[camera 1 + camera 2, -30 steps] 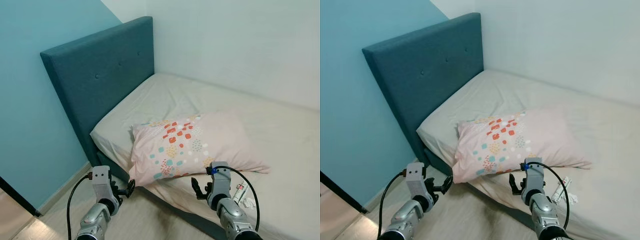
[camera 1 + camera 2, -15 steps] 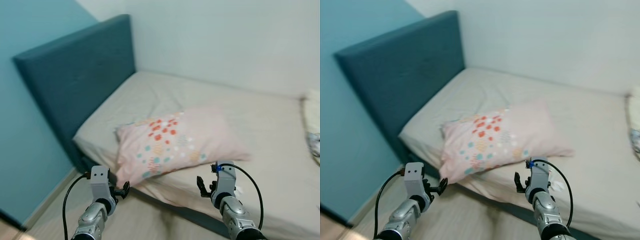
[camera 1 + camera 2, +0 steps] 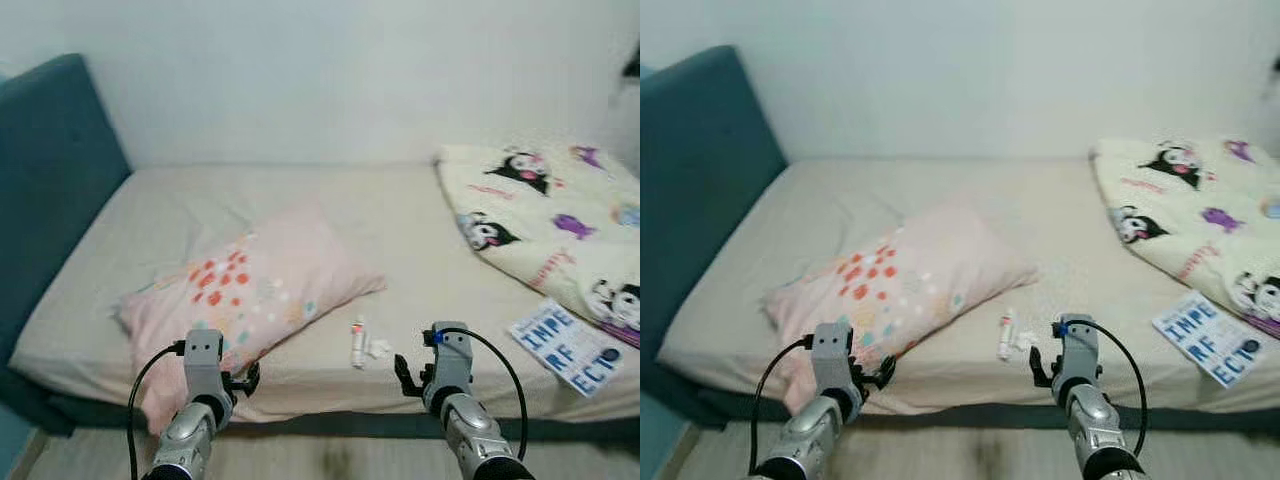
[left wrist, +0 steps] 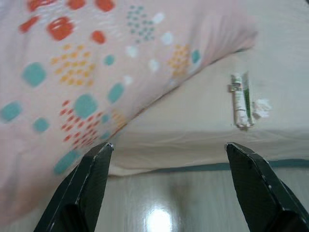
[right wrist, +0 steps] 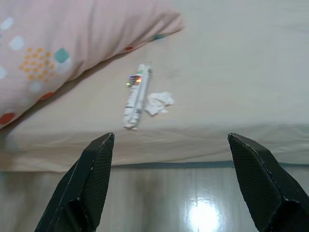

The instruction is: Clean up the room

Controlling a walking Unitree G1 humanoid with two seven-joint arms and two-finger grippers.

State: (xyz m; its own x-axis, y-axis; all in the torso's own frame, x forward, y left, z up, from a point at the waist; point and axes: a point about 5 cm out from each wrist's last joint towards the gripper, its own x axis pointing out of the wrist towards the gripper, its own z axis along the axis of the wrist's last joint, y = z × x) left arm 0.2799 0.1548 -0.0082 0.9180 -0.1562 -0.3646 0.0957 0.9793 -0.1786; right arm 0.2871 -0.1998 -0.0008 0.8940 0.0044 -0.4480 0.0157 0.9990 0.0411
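Observation:
A pink pillow (image 3: 245, 290) with coloured dots lies askew on the beige bed sheet (image 3: 300, 200), overhanging the front edge. Beside it, near that edge, lie a white tube (image 3: 357, 342) and a crumpled tissue (image 3: 379, 348). Low in front of the bed my left gripper (image 3: 245, 380) is open, facing the pillow's corner (image 4: 72, 96). Over the floor my right gripper (image 3: 405, 375) is open too, a little short of the tube (image 5: 135, 95) and tissue (image 5: 158, 102). Neither holds anything.
A cream blanket (image 3: 545, 215) with cartoon figures is bunched on the bed's right side. A blue-and-white printed booklet (image 3: 565, 345) lies at the front right edge. The teal headboard (image 3: 50, 160) stands at the left. Pale wooden floor (image 3: 330, 455) runs along the bed's front.
The camera has swung right: the headboard slid to the left edge, and the blanket and booklet came into view. Both grippers keep the same open pose.

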